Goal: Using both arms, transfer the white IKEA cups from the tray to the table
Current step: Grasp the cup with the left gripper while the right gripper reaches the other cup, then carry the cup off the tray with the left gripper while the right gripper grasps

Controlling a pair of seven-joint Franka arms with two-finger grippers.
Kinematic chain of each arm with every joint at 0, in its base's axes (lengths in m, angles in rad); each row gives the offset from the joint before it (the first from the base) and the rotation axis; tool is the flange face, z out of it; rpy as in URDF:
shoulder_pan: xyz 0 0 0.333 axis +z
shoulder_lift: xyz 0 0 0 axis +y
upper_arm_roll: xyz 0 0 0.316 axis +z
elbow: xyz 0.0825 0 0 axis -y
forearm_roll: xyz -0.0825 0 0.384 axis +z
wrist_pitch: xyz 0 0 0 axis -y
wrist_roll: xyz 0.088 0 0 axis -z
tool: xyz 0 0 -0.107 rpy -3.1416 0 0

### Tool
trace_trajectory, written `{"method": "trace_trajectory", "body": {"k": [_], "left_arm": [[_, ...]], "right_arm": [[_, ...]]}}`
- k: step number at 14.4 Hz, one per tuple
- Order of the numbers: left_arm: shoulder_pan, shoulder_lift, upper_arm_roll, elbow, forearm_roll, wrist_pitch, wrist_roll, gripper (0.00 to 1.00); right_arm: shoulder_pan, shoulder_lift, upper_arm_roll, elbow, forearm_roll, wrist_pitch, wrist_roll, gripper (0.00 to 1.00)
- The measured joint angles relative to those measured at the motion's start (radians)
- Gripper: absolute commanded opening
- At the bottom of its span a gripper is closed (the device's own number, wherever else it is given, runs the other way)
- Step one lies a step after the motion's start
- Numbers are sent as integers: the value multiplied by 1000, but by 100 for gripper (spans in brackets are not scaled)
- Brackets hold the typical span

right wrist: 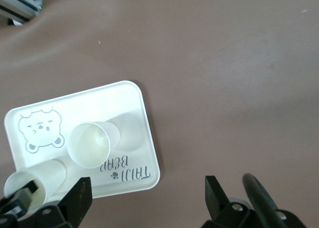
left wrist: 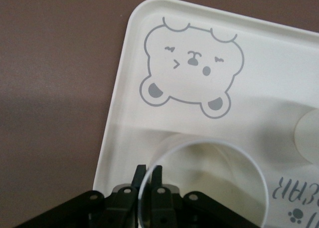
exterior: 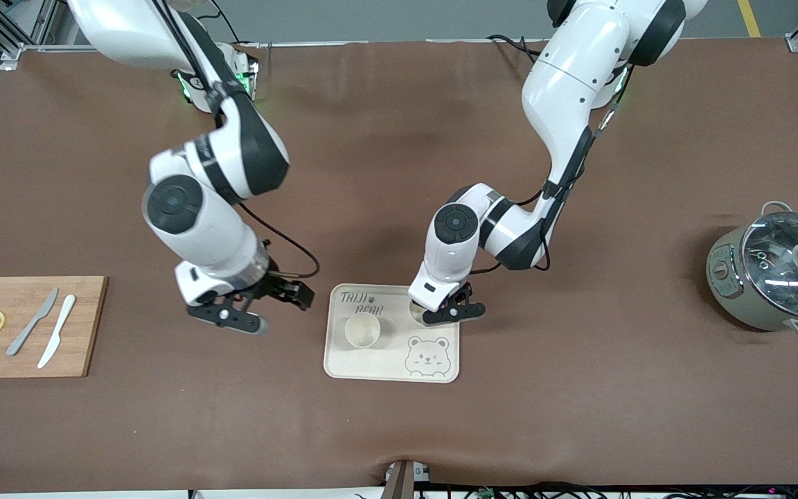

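On the bear-printed tray (exterior: 371,364), near the middle of the bench: two white IKEA cups. One cup (exterior: 361,330) stands free. The second cup (left wrist: 209,180) is pinched at its rim by the left gripper (exterior: 449,312). Right gripper (exterior: 233,315): spread open over bare tabletop beside the tray.

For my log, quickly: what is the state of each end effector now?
Left end effector: closed on a white cup's rim, over the tray.
Right end effector: open, empty, beside the tray.
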Motion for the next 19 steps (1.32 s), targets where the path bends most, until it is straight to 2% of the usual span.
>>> {"method": "trace_trajectory", "body": {"k": [4,8,12,15,19], "left_arm": [[17,-14,5,0,0,-10,4,0],[70,-90,3,1,-23,-165,114,0],[113,-196,2,-24,-63,-348,261,0],[159,-315,3,-161,-63,-358,326,0],[288,-564,4,-507,-64,-209,504,0]], "right_arm": [[1,65,-4,0,0,78,0,100],[24,112,-3,0,0,166,0,100],[44,137,-3,1,0,186,0,100],[52,157,-3,1,0,217,2,100],[71,196,-3,2,0,272,20,100]]}}
